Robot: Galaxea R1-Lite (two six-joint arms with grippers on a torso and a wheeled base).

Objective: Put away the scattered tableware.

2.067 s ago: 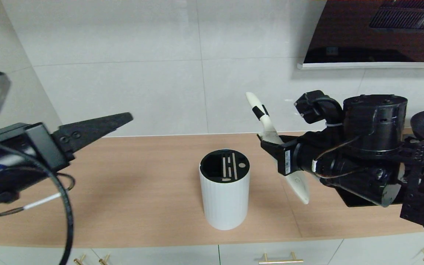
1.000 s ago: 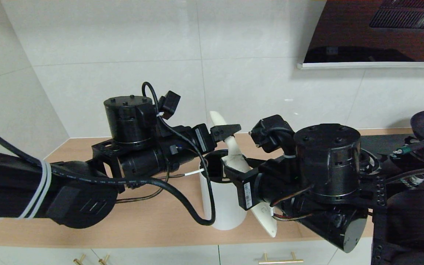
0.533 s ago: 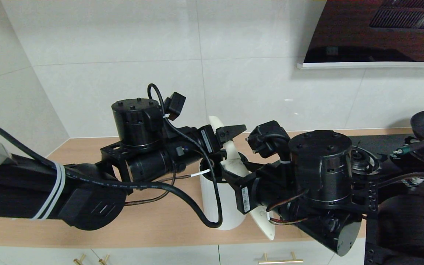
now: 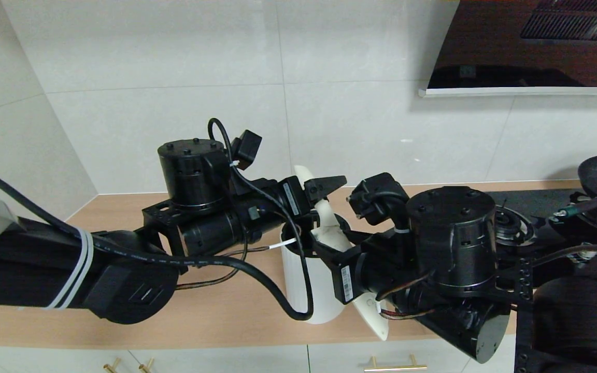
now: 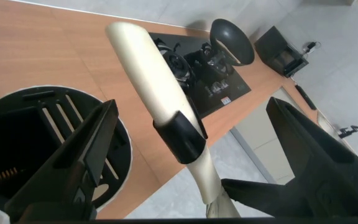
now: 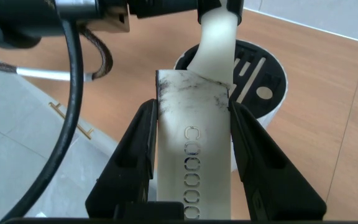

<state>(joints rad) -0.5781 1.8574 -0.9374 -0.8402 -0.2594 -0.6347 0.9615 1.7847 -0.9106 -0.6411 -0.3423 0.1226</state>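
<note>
The right gripper (image 6: 194,121) clamps the knife by its blade; the left gripper (image 5: 191,109) stands open astride the handle. If the right gripper releases early, the knife may fall beside the utensil holder (image 4: 322,300).

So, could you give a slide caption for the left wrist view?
Open left gripper straddling the handle of the cream knife, above the slotted utensil holder; stove and pan behind.

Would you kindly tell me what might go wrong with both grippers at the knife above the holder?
The left gripper is open around the knife handle; if the right gripper lets go early, the knife may drop beside the holder. The left arm's cable hangs across the holder and might snag or tip it.
</note>
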